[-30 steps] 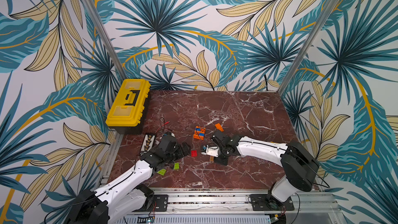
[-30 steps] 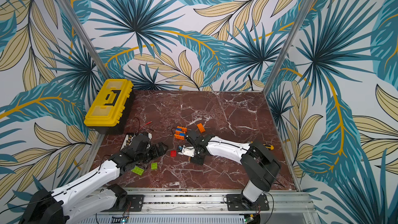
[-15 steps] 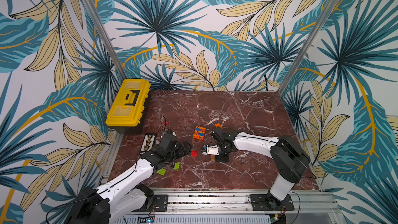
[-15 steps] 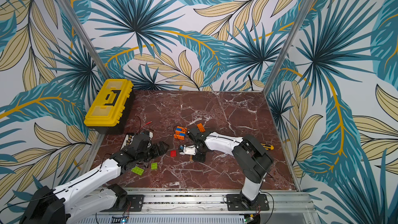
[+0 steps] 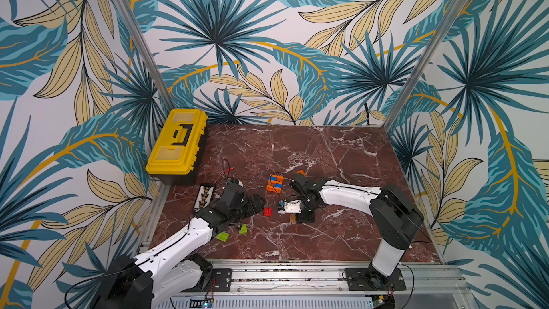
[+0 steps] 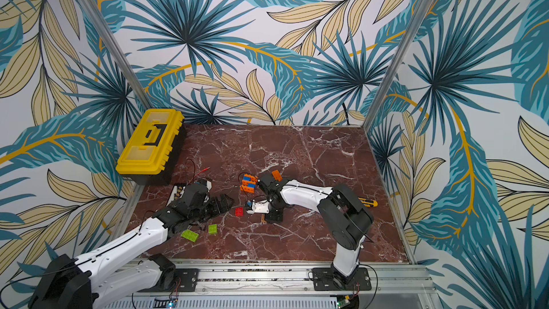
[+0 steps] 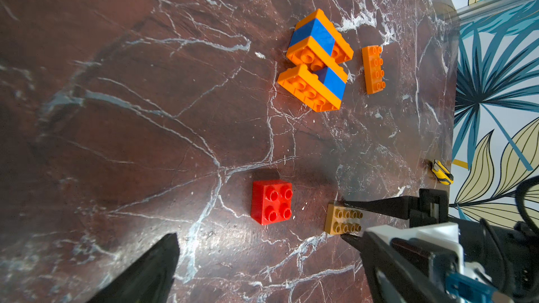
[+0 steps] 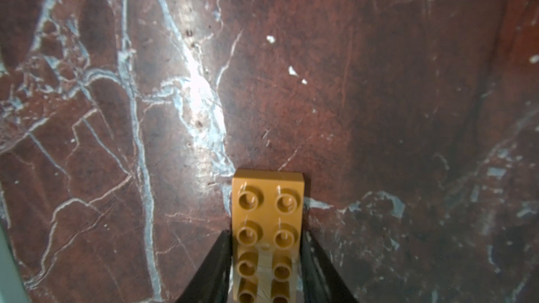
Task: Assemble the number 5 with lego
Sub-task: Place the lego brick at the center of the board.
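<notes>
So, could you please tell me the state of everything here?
Tan long plastic brick: flat, studs up.
Red square plastic brick: loose, studs up.
Orange-and-blue brick assembly: joined together.
Separate orange long brick: flat, studs up.
Two lime green bricks: loose, apart.
Yellow plastic toolbox: closed.
Left gripper: open, empty.
Right gripper: straddling tan brick, grip unclear.

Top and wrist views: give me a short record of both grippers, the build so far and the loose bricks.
right gripper: jaws flank the tan studded plastic brick lying flat; grip unclear
left gripper: open, empty, close to the red square brick
build: orange-and-blue brick stack, no gripper on it
loose: long orange brick beside the stack; long lime green brick; short lime green brick
</notes>
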